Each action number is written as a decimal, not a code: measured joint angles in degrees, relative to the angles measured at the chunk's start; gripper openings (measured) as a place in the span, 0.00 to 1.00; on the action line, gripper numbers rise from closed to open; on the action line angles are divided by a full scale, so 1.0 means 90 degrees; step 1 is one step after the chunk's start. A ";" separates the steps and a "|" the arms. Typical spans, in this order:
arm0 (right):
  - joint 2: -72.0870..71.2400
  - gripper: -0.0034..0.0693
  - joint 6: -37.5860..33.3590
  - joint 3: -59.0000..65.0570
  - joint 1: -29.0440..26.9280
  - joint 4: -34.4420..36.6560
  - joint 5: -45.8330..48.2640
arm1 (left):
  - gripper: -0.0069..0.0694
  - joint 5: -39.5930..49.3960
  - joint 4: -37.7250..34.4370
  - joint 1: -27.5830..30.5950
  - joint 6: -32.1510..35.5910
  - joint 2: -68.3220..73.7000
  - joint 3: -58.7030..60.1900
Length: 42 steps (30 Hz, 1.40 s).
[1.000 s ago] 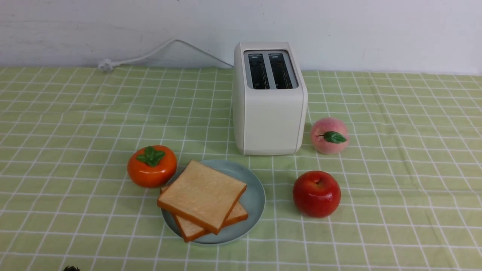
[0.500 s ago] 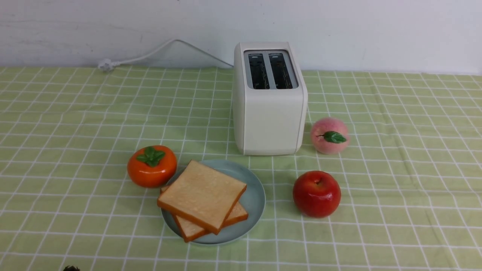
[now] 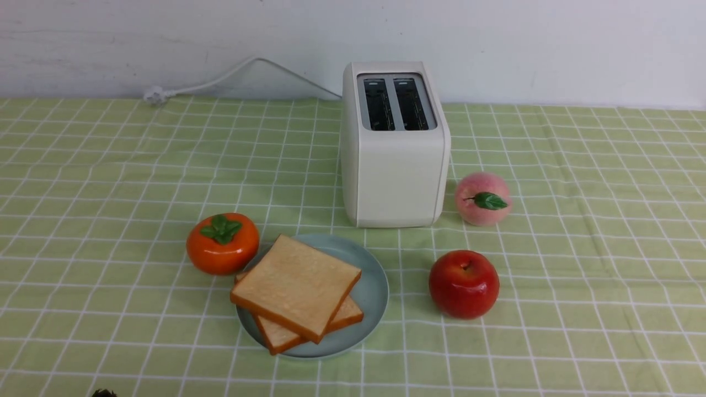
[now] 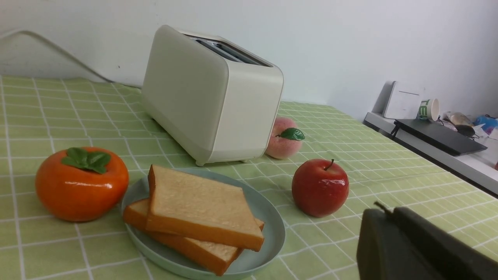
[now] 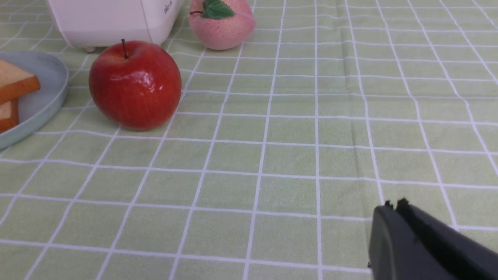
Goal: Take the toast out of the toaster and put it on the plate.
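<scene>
cream toaster (image 3: 394, 165) upright behind pale plate (image 3: 374, 290) holding two stacked toast slices (image 3: 295, 284).

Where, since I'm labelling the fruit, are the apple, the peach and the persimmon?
apple (image 3: 464, 285), front view, middle of its red side.
peach (image 3: 481, 214), front view, pink skin under the leaf.
persimmon (image 3: 222, 251), front view, orange skin below the green leaves.

Lab-like room, checked tablecloth (image 3: 579, 248), cluttered side desk (image 4: 463, 165)

Front view looks down over the whole tablecloth (image 3: 579, 220); wrist views sit low and near — left facing far-right, right nearly straight ahead — sharing red apple (image 3: 464, 284) and plate (image 3: 374, 289).
</scene>
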 joint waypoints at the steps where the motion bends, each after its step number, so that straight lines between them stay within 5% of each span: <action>1: 0.0000 0.05 0.0000 0.0000 0.0000 0.0000 0.0000 | 0.12 0.0000 0.0000 0.0000 0.0000 0.0000 0.0000; 16: 0.0000 0.07 0.0000 -0.0005 0.0000 0.0000 0.0009 | 0.11 0.0227 0.0042 0.0000 -0.0096 0.0000 0.0000; 19: 0.0000 0.07 0.0000 -0.0005 0.0000 0.0000 0.0009 | 0.07 0.0416 0.0692 0.0000 -0.0885 0.0000 0.0000; 27: 0.0000 0.08 0.0000 -0.0012 0.0000 0.0000 0.0043 | 0.07 0.0679 0.4792 0.0000 -0.5158 0.0000 0.0000; 42: 0.0000 0.11 0.0000 -0.0012 0.0000 0.0000 0.0043 | 0.07 0.0010 0.7458 0.0131 -0.5919 0.0000 0.0000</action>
